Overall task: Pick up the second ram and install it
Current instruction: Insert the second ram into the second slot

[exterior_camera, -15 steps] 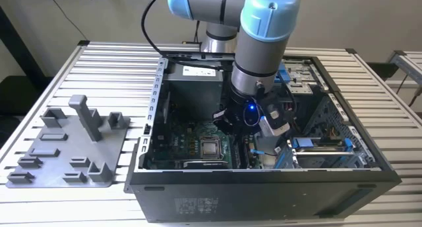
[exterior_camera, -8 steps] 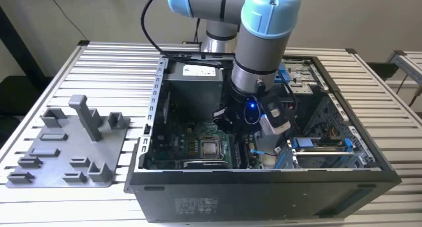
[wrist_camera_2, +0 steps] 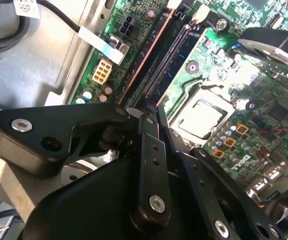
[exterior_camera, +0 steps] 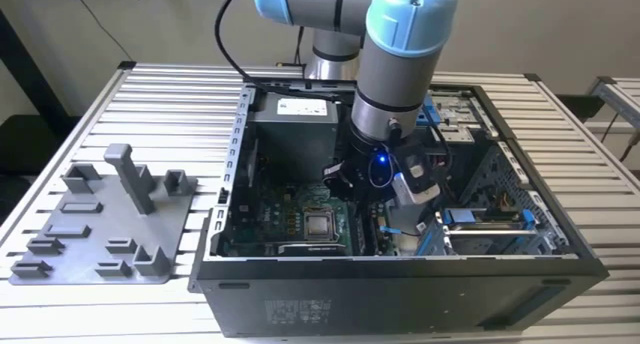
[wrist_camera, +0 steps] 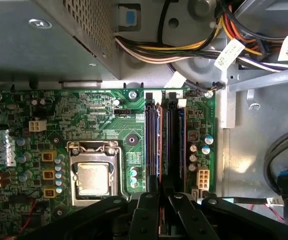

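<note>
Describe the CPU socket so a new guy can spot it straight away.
Start at the open black PC case on the slatted table; a green motherboard lies inside it. The CPU socket is the one shiny silver square in a metal frame there, beside the long dark RAM slots, which are narrow strips.

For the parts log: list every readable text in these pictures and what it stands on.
White label on the computer case: print too small to read.
Cable tags: print blurred, unreadable.
Motherboard markings: "DELL"; the rest too small to read.
Nothing else can be quoted.
</note>
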Robot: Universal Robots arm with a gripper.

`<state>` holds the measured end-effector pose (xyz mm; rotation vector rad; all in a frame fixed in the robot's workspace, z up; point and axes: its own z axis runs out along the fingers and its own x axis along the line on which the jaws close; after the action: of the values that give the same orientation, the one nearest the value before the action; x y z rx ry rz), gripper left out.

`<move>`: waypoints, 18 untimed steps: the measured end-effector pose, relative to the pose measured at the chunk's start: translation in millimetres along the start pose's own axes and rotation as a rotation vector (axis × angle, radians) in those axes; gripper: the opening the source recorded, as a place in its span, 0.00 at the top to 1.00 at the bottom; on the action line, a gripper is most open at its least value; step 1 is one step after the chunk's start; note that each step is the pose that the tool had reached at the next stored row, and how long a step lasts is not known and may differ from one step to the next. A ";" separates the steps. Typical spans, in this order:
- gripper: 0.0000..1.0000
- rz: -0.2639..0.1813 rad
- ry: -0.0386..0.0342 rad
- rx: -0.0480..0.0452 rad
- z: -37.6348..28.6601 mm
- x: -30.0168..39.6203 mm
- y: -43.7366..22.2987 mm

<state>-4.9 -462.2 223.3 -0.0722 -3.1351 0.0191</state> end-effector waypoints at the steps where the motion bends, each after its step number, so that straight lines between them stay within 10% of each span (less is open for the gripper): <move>1: 0.86 0.000 0.0000 -0.0001 0.6 0.0 0.0; 18: 0.86 0.000 0.0001 0.0024 6.9 1.0 0.0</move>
<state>-6.0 -462.2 216.4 -0.0725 -3.1349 0.0228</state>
